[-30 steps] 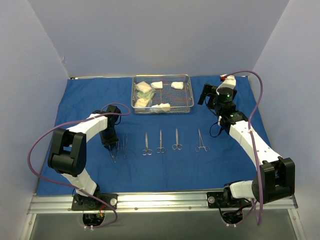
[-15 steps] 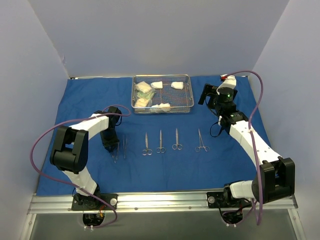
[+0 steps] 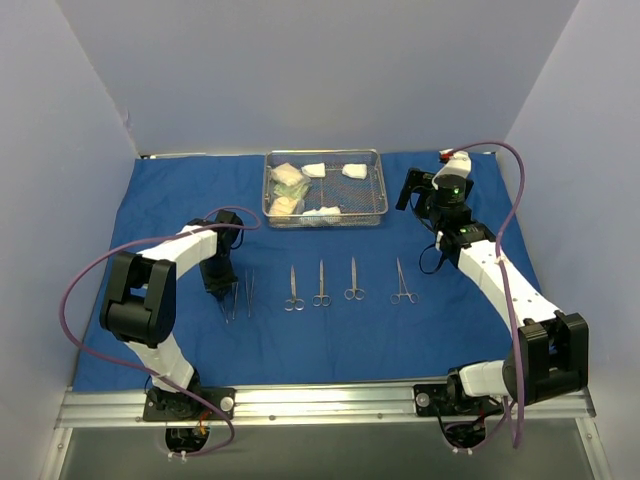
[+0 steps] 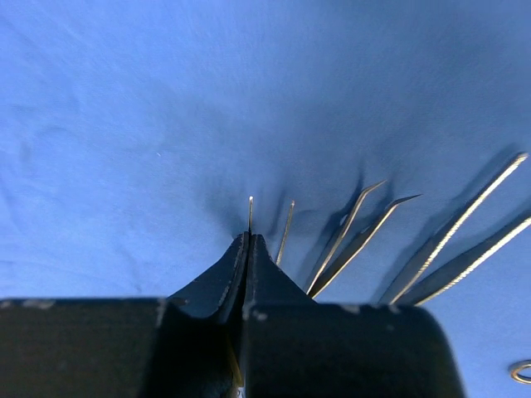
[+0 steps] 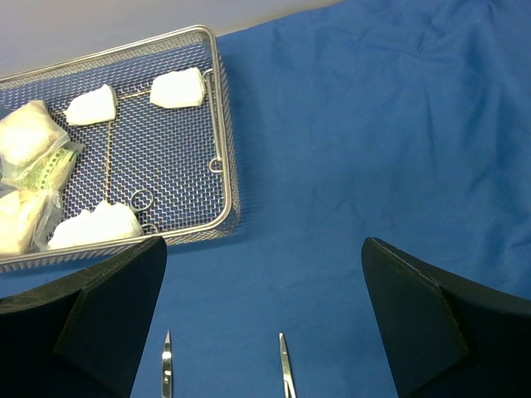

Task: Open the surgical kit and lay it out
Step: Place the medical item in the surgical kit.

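Observation:
The blue cloth (image 3: 330, 345) lies spread flat over the table. At its back stands the wire-mesh tray (image 3: 325, 153) holding white gauze pads (image 5: 177, 87) and clear packets (image 5: 46, 170). Steel scissors (image 3: 293, 290) and forceps (image 3: 403, 283) lie in a row mid-cloth, with tweezers (image 3: 249, 292) at the left end. My left gripper (image 3: 220, 289) is shut, its tips down on the puckered cloth. One thin tweezers prong (image 4: 250, 203) pokes out at the jaw seam (image 4: 249, 239); whether it is pinched I cannot tell. My right gripper (image 3: 412, 190) hangs open and empty right of the tray.
White walls close in the back and both sides. A metal rail (image 3: 320, 400) carries the arm bases at the near edge. Two instrument tips (image 5: 284, 365) show below the open right gripper (image 5: 264, 245). More tweezers (image 4: 365, 232) lie right of the left gripper.
The left gripper has closed fully at the leftmost tweezers and shifted slightly. The right arm has not moved.

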`<state>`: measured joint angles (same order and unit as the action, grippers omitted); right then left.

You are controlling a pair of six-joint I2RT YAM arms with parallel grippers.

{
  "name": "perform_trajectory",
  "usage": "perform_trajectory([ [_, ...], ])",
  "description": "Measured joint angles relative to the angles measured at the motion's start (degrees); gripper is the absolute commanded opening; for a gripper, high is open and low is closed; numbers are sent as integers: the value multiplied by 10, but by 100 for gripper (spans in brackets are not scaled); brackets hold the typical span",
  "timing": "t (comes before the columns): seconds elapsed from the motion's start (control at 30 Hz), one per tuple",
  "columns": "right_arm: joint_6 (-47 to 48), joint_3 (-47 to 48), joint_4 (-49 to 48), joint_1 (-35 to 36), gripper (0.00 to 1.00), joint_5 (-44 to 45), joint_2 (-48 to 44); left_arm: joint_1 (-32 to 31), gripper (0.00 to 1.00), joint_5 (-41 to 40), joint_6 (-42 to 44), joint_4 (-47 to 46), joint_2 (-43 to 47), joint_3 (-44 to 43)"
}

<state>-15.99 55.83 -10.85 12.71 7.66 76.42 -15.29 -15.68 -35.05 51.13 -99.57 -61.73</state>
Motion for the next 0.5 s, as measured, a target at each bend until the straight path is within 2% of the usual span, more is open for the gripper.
perform_trajectory([
  [0.5,1,0,0,0,100,-1,0,0,2,-24,56,-19,1,-19],
])
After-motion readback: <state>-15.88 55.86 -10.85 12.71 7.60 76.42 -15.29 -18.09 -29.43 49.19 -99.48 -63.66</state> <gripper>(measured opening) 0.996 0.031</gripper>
